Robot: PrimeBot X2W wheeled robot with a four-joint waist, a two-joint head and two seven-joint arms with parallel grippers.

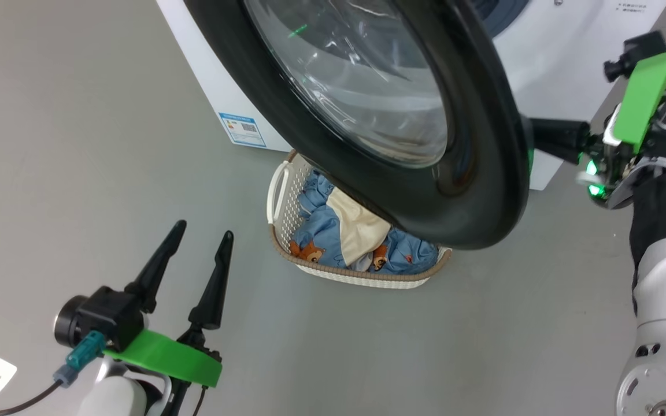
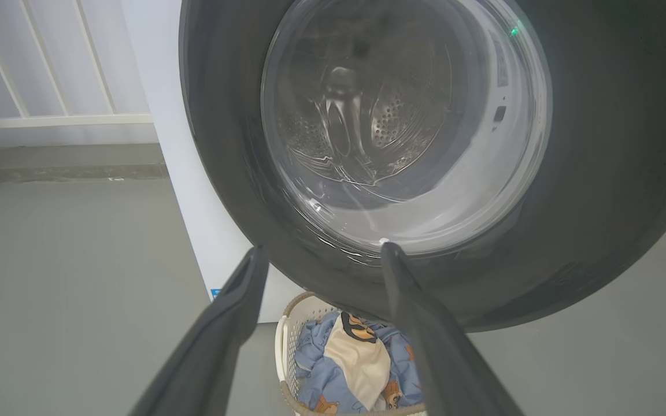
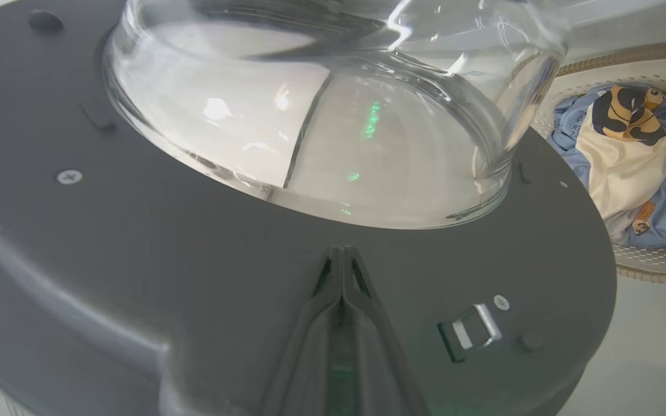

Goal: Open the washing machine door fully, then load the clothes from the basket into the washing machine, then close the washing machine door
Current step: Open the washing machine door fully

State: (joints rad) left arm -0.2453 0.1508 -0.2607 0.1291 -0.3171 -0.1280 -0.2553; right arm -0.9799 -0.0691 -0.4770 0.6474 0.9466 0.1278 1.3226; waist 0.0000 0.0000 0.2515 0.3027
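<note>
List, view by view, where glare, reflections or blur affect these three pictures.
Head view: green glints and pale reflections on the door glass. Left wrist view: the left gripper looms blurred near the lens; the drum looks warped through the glass. Right wrist view: white glare and green specks on the glass; clothes look fairly sharp.

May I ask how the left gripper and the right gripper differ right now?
The left gripper is open; the right gripper is shut. The left gripper hangs over the floor, apart from the washing machine door; the right gripper's tips lie against the door's inner face. Both have long dark fingers and hold nothing.
</note>
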